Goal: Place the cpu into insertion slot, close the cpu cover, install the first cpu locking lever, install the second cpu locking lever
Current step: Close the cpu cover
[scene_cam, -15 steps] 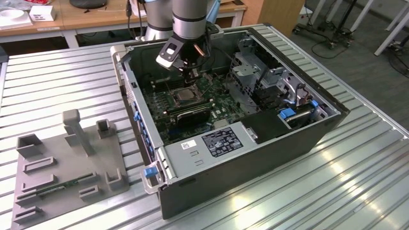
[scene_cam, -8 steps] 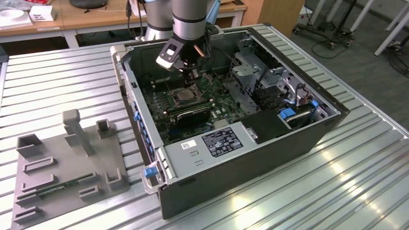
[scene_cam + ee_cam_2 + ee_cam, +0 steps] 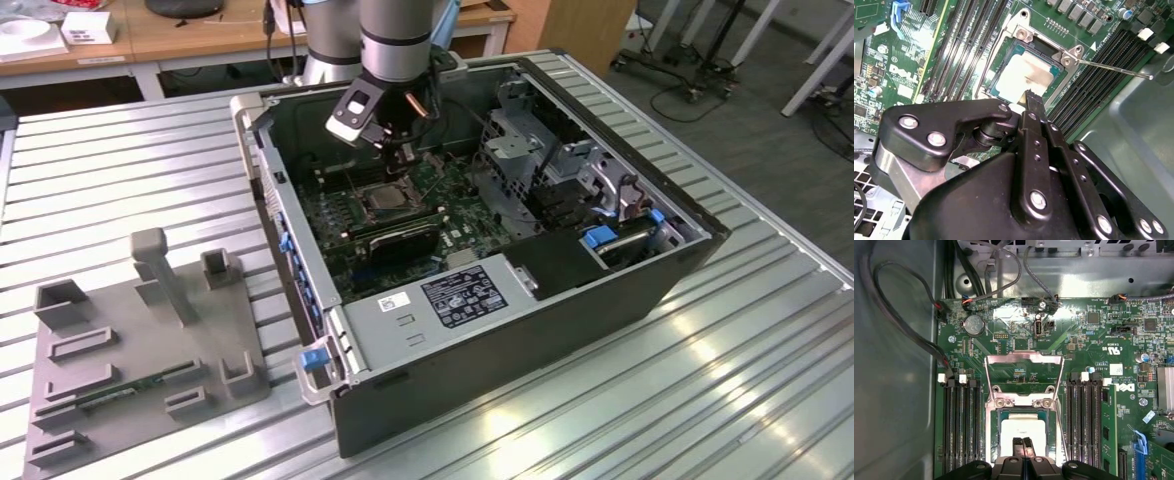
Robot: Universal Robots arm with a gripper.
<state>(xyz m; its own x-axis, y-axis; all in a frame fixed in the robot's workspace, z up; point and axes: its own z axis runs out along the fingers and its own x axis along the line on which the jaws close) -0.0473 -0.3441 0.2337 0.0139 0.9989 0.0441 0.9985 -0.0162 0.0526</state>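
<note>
Update: claw (image 3: 1022,444) pinched shut, empty, tips just over the pale silvery square cpu (image 3: 1023,426), which sits in the silver-rimmed square insertion slot (image 3: 993,432). Thin silvery-frame cpu cover (image 3: 1024,358) stands open beyond it. Exterior view: slot at six o'clock from claw, close below.

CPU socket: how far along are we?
Done: the chip sits in the socket. In hand: the end effector, shut and empty, tips at the chip's edge. To do: the cover stands open, and one lever sticks out unlatched.
</note>
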